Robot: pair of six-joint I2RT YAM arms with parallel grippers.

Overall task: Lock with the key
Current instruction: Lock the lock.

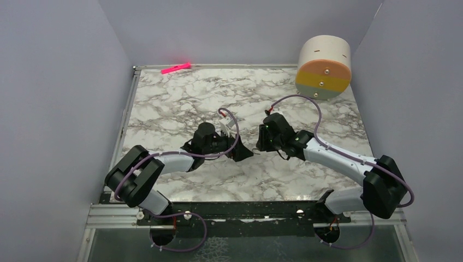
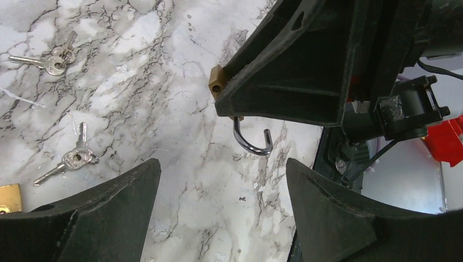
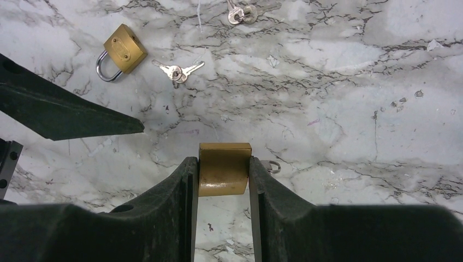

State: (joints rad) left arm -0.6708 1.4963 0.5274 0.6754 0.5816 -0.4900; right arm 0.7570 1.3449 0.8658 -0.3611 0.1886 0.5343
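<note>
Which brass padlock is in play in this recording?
On the white marble table, look near its middle, at the right claw. The small brass padlock is clamped in it, silver shackle hanging open; the other brass padlock lies loose on the marble.

The worktop looks like smooth marble, white with grey veins, and has a soft shine. The held padlock and the lying padlock have brushed brass bodies, rather matt. The curved shackle is glossy chromed metal. The keys are thin silver metal. The right gripper has fingers of black matt plastic, slightly grainy.
</note>
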